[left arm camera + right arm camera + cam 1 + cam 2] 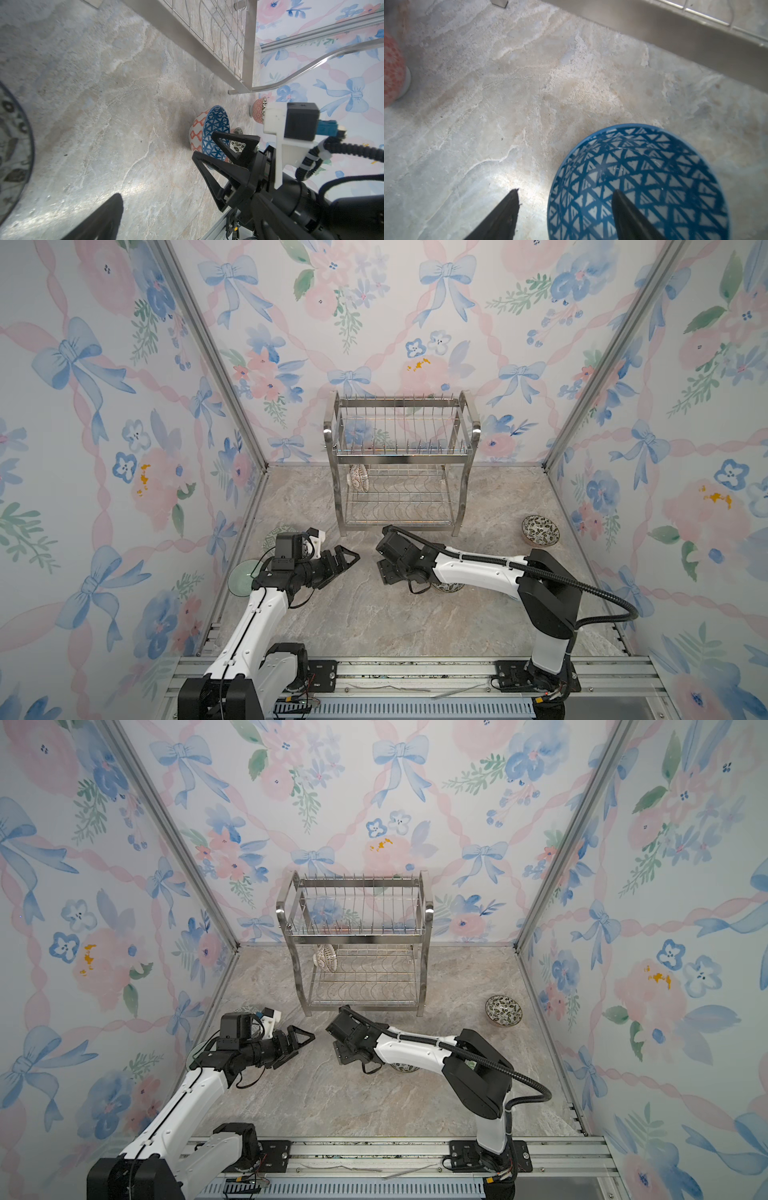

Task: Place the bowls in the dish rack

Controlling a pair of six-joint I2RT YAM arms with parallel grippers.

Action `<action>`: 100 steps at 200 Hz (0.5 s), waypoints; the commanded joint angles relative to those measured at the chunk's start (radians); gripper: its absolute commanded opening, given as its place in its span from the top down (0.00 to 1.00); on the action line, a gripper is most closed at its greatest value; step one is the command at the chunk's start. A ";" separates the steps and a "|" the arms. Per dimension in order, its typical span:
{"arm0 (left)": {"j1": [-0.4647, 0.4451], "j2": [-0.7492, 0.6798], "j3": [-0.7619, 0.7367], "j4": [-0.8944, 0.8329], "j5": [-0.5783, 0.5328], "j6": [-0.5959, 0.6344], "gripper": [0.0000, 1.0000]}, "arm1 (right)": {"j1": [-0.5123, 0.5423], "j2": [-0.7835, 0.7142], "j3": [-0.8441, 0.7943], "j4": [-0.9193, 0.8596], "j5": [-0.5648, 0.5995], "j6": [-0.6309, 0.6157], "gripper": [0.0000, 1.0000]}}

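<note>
The blue-white geometric bowl [637,182], orange-patterned outside [196,133], stands on the marble table in front of the dish rack [473,435]. My right gripper [565,191] is open over it, one finger inside the bowl and one outside, straddling the rim without touching it. In both top views the right wrist hides this bowl. A cream lattice bowl [358,477] stands on edge in the rack's lower tier, at its left end. My left gripper [351,562] hovers open and empty to the left of the right wrist.
A black-white leafy bowl [540,530] sits at the right near the wall. Another patterned bowl [446,586] lies under the right forearm. A pale green bowl [241,577] and a green leaf bowl [278,533] sit by the left arm.
</note>
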 commanded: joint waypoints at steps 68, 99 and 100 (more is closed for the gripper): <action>0.012 0.012 -0.004 0.030 0.011 0.000 0.02 | 0.005 0.096 0.083 -0.074 0.001 -0.049 0.54; 0.013 0.024 0.000 0.034 0.011 0.004 0.02 | 0.004 0.105 0.087 -0.083 0.014 -0.063 0.65; 0.012 0.024 0.000 0.034 0.011 0.004 0.02 | 0.005 0.105 0.087 -0.083 0.015 -0.062 0.65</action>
